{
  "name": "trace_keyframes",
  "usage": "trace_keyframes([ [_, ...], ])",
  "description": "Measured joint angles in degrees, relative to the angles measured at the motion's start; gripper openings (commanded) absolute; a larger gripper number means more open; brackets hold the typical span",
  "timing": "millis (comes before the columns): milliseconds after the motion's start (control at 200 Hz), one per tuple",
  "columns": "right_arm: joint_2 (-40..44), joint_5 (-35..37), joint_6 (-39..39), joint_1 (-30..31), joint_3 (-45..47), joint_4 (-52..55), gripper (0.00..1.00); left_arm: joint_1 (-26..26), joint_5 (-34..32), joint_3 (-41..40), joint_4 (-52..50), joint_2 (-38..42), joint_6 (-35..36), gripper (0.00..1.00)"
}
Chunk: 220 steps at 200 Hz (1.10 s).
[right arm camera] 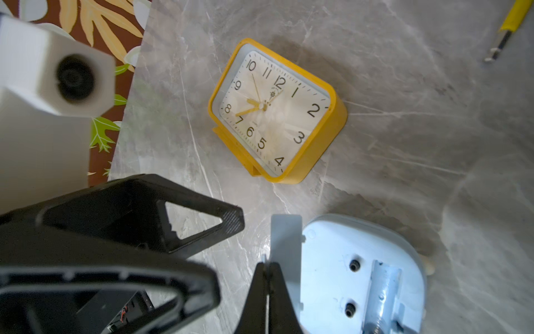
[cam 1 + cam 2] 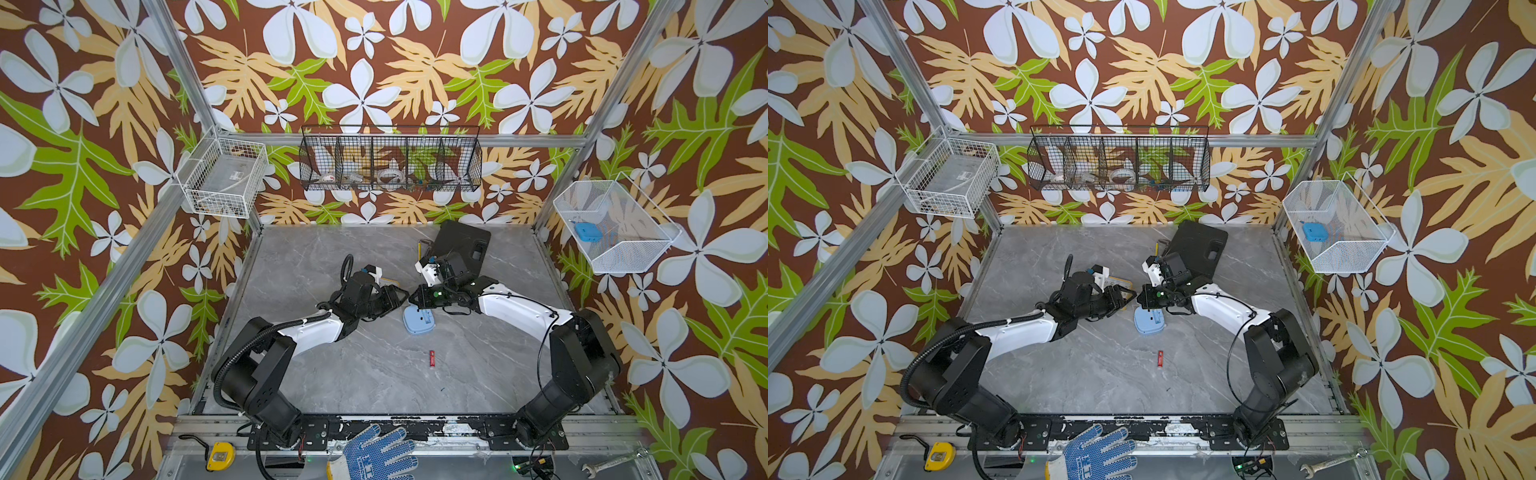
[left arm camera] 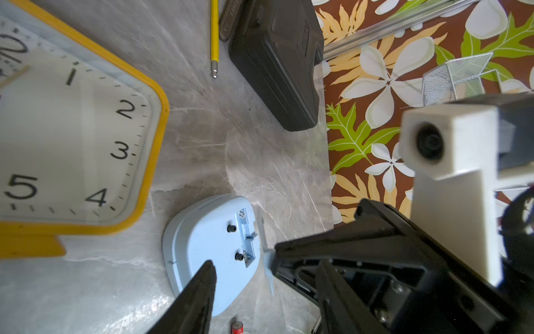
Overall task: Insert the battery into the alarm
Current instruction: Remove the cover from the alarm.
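Observation:
The light blue alarm (image 2: 417,323) (image 2: 1148,325) lies face down mid-table, its battery slot (image 1: 383,292) open. A red battery (image 2: 432,358) (image 3: 237,328) lies on the table nearer the front edge, touching nothing. My right gripper (image 1: 267,266) (image 2: 417,300) is shut on the thin light blue battery cover (image 1: 284,240) (image 3: 267,260), held upright at the alarm's edge. My left gripper (image 3: 264,274) (image 2: 405,296) is open above the alarm (image 3: 208,245), tip to tip with the right one and holding nothing.
A yellow clock (image 1: 277,112) (image 2: 1121,284) lies face up just behind the left gripper. A black case (image 2: 461,245) and a yellow-handled screwdriver (image 3: 214,37) lie at the back. Wire baskets (image 2: 390,160) hang on the walls.

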<state>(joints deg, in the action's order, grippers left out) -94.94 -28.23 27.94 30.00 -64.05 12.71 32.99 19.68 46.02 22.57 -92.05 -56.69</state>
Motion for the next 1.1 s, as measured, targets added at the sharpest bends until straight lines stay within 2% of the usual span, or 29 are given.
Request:
trace_keyframes([
  [295, -0.09, -3.26, 0.00, 0.42, 0.26, -0.68, 0.05, -0.15, 0.55, 2.86, -0.26, -3.58, -1.53, 0.39],
  [550, -0.70, -3.67, -0.11, 0.70, -0.17, -0.52, 0.04, -0.15, 0.79, 3.63, -0.26, -5.84, -3.21, 0.16],
  [761, -1.53, -3.65, -0.13, 0.94, -0.61, -0.57, 0.07, -0.17, 1.16, 4.13, -0.48, -6.19, -3.63, 0.08],
  [806, -1.86, -3.61, -0.15, 1.11, -0.87, -0.44, 0.12, -0.17, 1.11, 4.20, -0.66, -6.19, -3.63, 0.06],
  [881, -2.49, -3.43, -0.42, 1.46, -1.44, 0.28, 0.30, -0.24, 0.76, 4.42, -1.38, -6.19, -4.17, 0.03],
  [941, -2.56, -3.15, -1.31, 1.66, -1.75, 1.05, 0.40, -0.37, 0.20, 4.85, -2.25, -6.19, -4.04, 0.02],
  [1101, 0.42, 0.94, -2.67, 1.92, -1.64, 2.14, 0.57, -0.35, -1.44, 8.22, -10.84, -4.87, -0.20, 0.00],
])
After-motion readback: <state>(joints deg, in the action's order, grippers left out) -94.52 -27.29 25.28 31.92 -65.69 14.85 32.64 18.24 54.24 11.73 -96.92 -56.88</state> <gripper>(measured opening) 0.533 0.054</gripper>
